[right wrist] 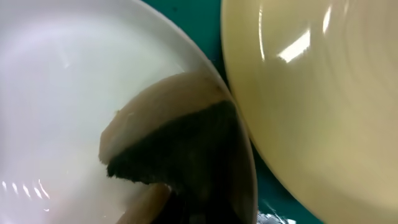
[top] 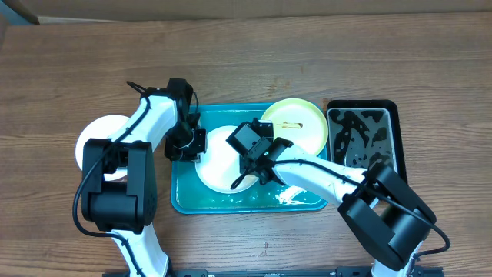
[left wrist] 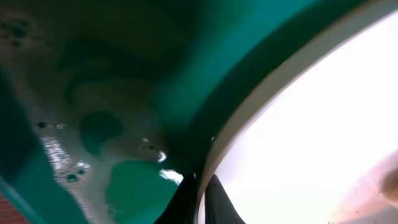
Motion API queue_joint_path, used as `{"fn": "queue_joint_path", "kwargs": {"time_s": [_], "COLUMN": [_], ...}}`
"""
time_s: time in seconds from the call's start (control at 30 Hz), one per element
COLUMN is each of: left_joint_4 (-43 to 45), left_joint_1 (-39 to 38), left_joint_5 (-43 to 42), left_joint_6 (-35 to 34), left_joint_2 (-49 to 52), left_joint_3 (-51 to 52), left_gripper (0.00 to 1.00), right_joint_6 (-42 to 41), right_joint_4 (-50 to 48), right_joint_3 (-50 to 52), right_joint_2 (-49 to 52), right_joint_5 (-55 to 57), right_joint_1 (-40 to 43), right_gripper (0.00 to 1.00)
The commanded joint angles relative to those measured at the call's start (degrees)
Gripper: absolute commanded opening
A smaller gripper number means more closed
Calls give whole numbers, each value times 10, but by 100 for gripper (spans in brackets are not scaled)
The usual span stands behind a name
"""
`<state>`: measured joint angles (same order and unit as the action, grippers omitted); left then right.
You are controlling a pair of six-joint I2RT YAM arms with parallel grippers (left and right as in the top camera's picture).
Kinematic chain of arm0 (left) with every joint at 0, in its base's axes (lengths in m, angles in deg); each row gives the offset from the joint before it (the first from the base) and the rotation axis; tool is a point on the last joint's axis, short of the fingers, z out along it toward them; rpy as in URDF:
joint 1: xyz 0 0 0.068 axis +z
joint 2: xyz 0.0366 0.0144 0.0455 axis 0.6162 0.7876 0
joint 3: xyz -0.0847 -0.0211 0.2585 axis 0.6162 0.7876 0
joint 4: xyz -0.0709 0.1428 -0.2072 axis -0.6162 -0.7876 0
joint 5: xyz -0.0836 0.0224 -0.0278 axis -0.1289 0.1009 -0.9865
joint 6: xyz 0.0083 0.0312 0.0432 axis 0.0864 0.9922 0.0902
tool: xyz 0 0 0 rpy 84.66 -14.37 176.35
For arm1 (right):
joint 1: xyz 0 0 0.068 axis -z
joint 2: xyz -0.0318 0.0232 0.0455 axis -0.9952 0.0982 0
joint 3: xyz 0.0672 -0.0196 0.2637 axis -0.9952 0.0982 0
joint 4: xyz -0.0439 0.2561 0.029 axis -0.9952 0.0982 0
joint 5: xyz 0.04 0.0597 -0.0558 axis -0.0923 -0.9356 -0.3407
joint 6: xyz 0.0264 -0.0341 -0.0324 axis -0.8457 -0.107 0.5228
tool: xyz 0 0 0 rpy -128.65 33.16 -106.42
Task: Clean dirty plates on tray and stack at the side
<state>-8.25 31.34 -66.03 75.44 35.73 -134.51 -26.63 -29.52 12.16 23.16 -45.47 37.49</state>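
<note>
The teal tray [top: 246, 204] holds a white plate [top: 215, 161] and, at its upper right, a pale yellow-green plate [top: 304, 127] with a brownish smear. My left gripper [top: 192, 144] is shut on the white plate's left rim; in the left wrist view the jaws [left wrist: 202, 199] pinch the rim of the plate [left wrist: 323, 124] over the wet tray [left wrist: 124, 186]. My right gripper [top: 257, 165] is shut on a sponge with a dark green scouring side that rests on the white plate [right wrist: 62, 93], next to the yellow plate [right wrist: 323, 93]. A second white plate [top: 96, 138] lies on the table left of the tray.
A black rectangular tub [top: 361, 138] with dark liquid stands right of the tray, touching it. A cardboard wall runs along the table's far edge. Foam sits in the tray's front right corner [top: 292, 196].
</note>
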Motion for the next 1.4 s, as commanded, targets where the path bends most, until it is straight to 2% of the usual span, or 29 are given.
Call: {"fn": "queue_joint_path", "kwargs": {"time_s": [0.0,0.37,0.77,1.0,1.37], "left_joint_4": [6,5,5,5,5], "left_joint_1": [-1,-1,-1,-1,-1], "left_joint_5": [37,37,37,37,37], "left_joint_6": [-14,-14,-14,-14,-14], "left_joint_2": [25,25,25,25,25], "left_joint_3": [21,21,21,21,21], "left_gripper": [4,4,4,4,4], "right_joint_6": [-29,-29,101,103,102], "right_joint_4": [42,70,97,61,-113], "right_joint_3": [30,-13,-125,-114,-22], "right_joint_2": [20,12,-37,-36,-33], "right_joint_5": [26,-30,-31,-31,-44], "right_joint_1": [24,24,24,23,22], "right_gripper": [4,4,4,4,4]}}
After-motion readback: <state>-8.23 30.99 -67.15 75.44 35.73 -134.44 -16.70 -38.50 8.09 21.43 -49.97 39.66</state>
